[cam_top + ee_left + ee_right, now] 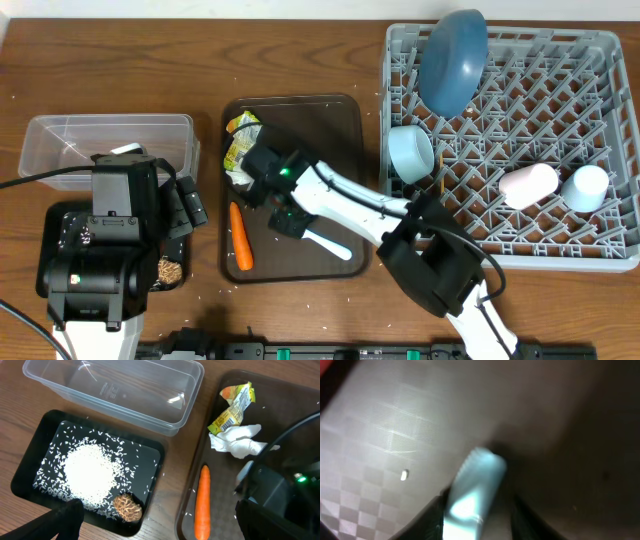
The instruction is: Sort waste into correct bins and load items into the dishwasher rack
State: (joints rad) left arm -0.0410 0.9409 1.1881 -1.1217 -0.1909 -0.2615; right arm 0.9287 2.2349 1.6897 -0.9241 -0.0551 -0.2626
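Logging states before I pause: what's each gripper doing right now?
Left gripper: open, empty.
Right gripper: around the light blue utensil; grip cannot be told.

Grey rack [600, 250] at right. Dark blue plate [453, 60] stands on edge in its far left corner; light blue cup [410, 152] lies at the left wall; pink cup [528, 184] and a pale rounded vessel [587, 187] sit side by side toward the right.

Brown serving tray [340, 110] at centre holds the wrapper [240, 140], carrot [240, 237] and light blue utensil [332, 245]. Right gripper [285, 208] is low over the utensil's left end.

Clear box [60, 135] at left. Left gripper [188, 208] hangs above the black tray [60, 225]; a brown lump in its right end.
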